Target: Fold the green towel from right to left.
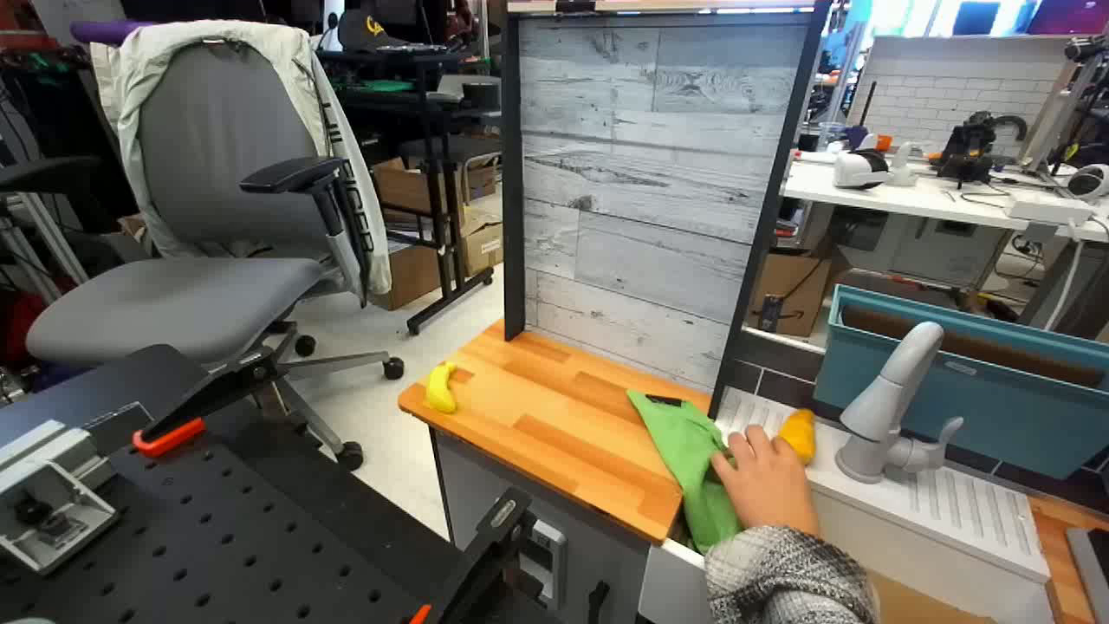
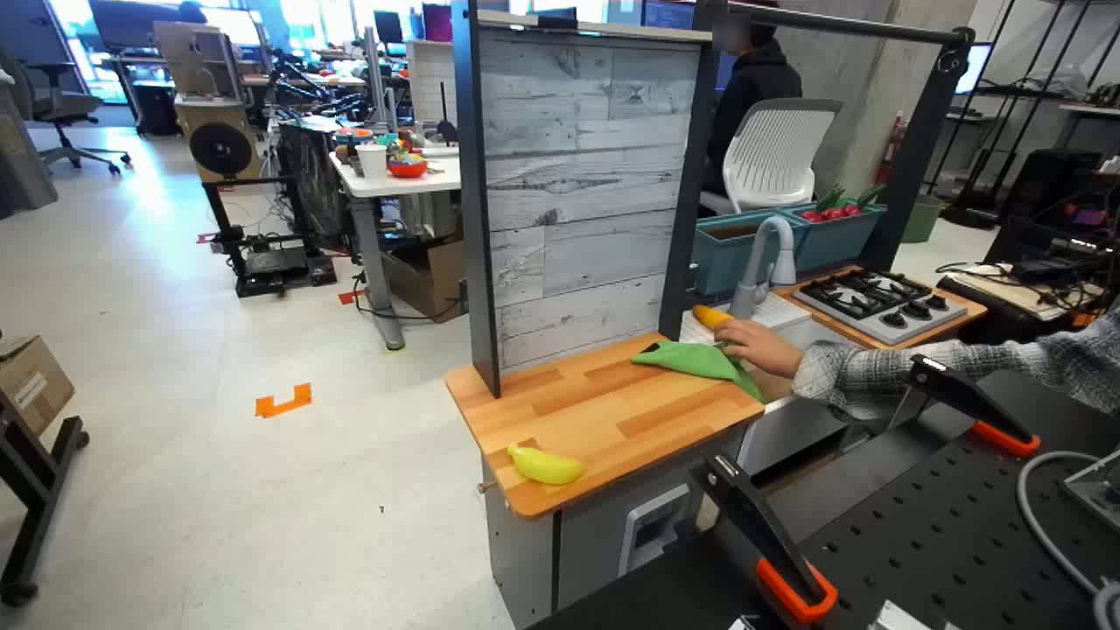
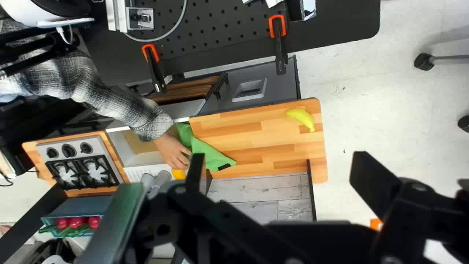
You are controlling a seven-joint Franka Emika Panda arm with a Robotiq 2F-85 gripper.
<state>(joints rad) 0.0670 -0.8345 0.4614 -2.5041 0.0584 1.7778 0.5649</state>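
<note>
Wooden countertop (image 1: pixel 554 425): warm striped slab, and that's the stage, backed by a grey plank-pattern panel (image 1: pixel 641 173).
Green towel (image 1: pixel 689 442): crumpled at the sink (image 3: pixel 143 158) end of the slab, part of it on the wood, part drooping past the edge; a black patch (image 1: pixel 663 399) shows on its panel side.
Hand (image 1: pixel 767 481): a person's, right in on it, fingers touching the towel; whether they pinch it, one cannot tell.
Plaid sleeve (image 3: pixel 121 104): stretched in from where the pegboard table (image 3: pixel 227 51) stands.
Orange-yellow piece (image 1: pixel 797 435): just beyond the fingertips, near the grey faucet (image 1: pixel 888 390).
Claw (image 3: pixel 280 163): wide, and how, two dark fingers well apart across the wrist view.
Yellow banana (image 2: pixel 547 465): down at the opposite end of the wood, well apart from towel and hand.
Stovetop (image 2: pixel 875 308): black grates, three knobs, on the far side of the sink from the towel.
Teal planters (image 2: pixel 722 269): along the back, one bearing red pieces (image 2: pixel 836 212) with green tops.
Pegboard table: black, dotted with holes, orange-ended clamps (image 3: pixel 280 53) at its edge.
</note>
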